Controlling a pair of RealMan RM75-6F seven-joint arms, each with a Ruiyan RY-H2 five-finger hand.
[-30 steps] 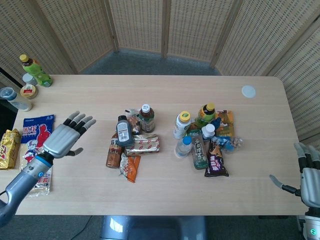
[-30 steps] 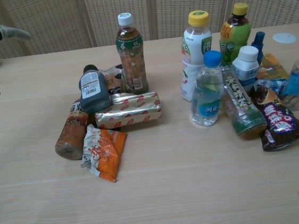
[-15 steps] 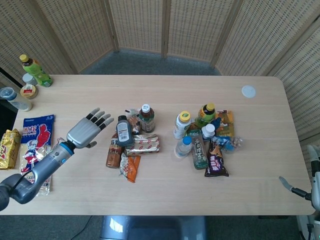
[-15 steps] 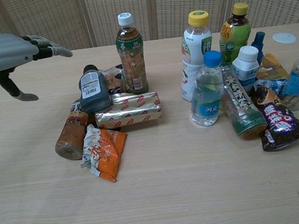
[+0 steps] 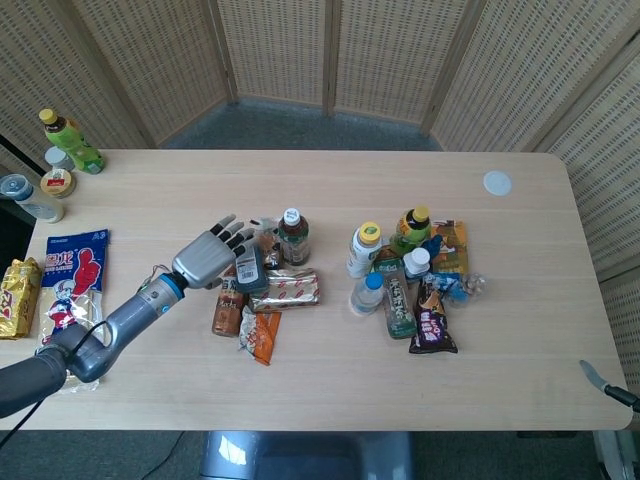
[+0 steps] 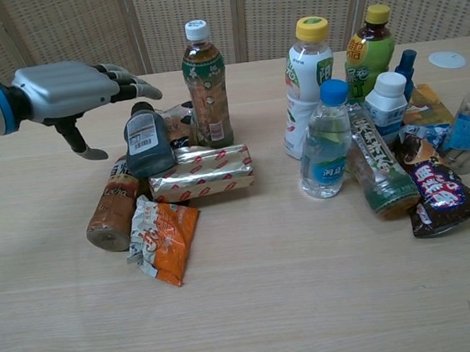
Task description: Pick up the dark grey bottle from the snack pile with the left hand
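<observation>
— Bottle (image 6: 147,141) whereabouts?
— Dark grey, black cap, left of centre in the chest view, in the left snack pile. Leans tilted on a brown bottle (image 6: 111,210) lying beneath it, just beside a gold foil packet (image 6: 202,172). Stands left of an upright tea bottle (image 6: 206,83) with a white cap. Seen from the head view at centre left (image 5: 249,264).

— Left hand (image 6: 70,86)?
— Open, fingers (image 6: 128,77) stretched out flat and apart, thumb hanging down. Hovers at upper left of the chest view, fingertips above the cap of the dark grey bottle; contact not clear. Holds nothing. From the head view (image 5: 209,257), reaches in from the lower left, fingertips at the bottle's upper end.

— Right hand?
— Barely in view: only a grey tip (image 5: 603,381) at the lower right edge of the head view. Open or closed, cannot tell.

— Anything else on the counter (image 6: 315,302)?
— Orange packet (image 6: 164,237) in front of the brown bottle. Second cluster at right of the chest view: yellow-capped bottle (image 6: 308,82), blue-capped water bottle (image 6: 325,139), dark wrapper (image 6: 440,190). Blue and red bag (image 5: 72,273) at far left of the head view.
</observation>
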